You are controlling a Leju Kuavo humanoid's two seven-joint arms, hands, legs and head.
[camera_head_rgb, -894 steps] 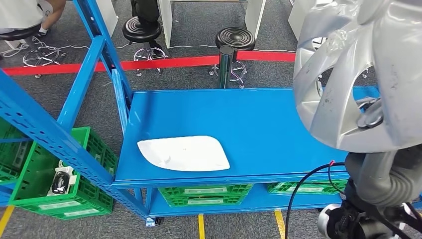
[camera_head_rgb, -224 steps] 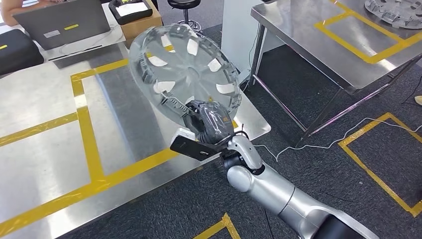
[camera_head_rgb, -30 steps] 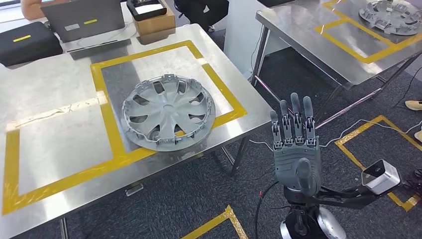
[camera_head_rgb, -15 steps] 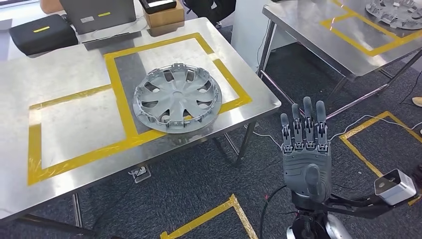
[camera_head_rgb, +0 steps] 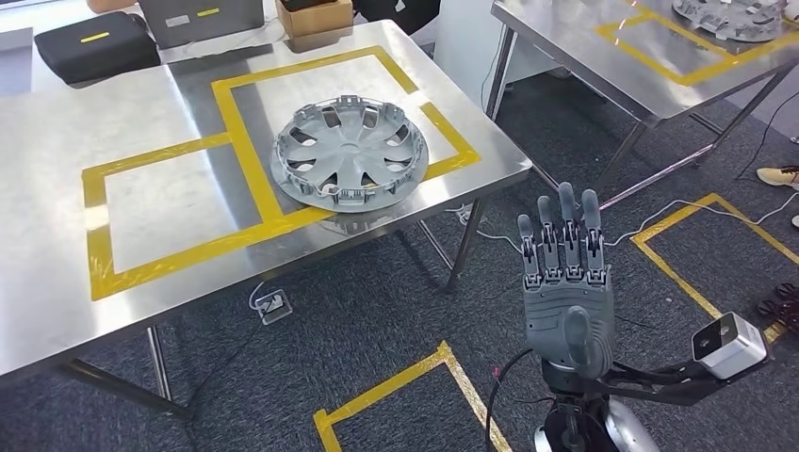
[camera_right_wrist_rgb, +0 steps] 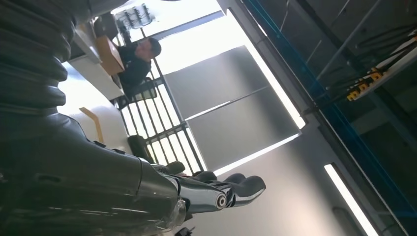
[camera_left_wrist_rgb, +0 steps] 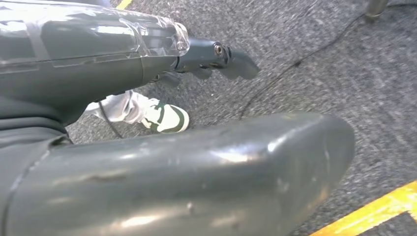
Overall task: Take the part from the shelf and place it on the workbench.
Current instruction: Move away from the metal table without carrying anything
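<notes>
Head view has the grey wheel cover [camera_head_rgb: 350,153] lying flat on the steel table [camera_head_rgb: 57,245], spoke face up, resting across the yellow tape lines [camera_head_rgb: 247,160] that mark out rectangles on the top. It sits toward the table's near right corner, fully on the surface, with nothing touching it. That is the part the job is about, so as far as I can judge from where I stand, the placing is done: the cover is down and free of both hands.

Raised in front of the robot, the right hand [camera_head_rgb: 566,282] is well apart from the table, out over the dark carpet [camera_head_rgb: 377,320], palm upright with its fingers [camera_head_rgb: 565,226] straight and spread, holding nothing. Right wrist view agrees: the dark fingers [camera_right_wrist_rgb: 231,189] reach out against the ceiling with nothing between them.

From the left wrist view, the left hand [camera_left_wrist_rgb: 196,64] hangs low above the floor, its thumb and darker fingers apart and empty. A person's shoe [camera_left_wrist_rgb: 164,117] stands on the carpet just past it.

What seems left is very little: lowering the right arm and stepping away. A second wheel cover [camera_head_rgb: 725,17] lies on another table at the far right, which looks like no part of this step.
</notes>
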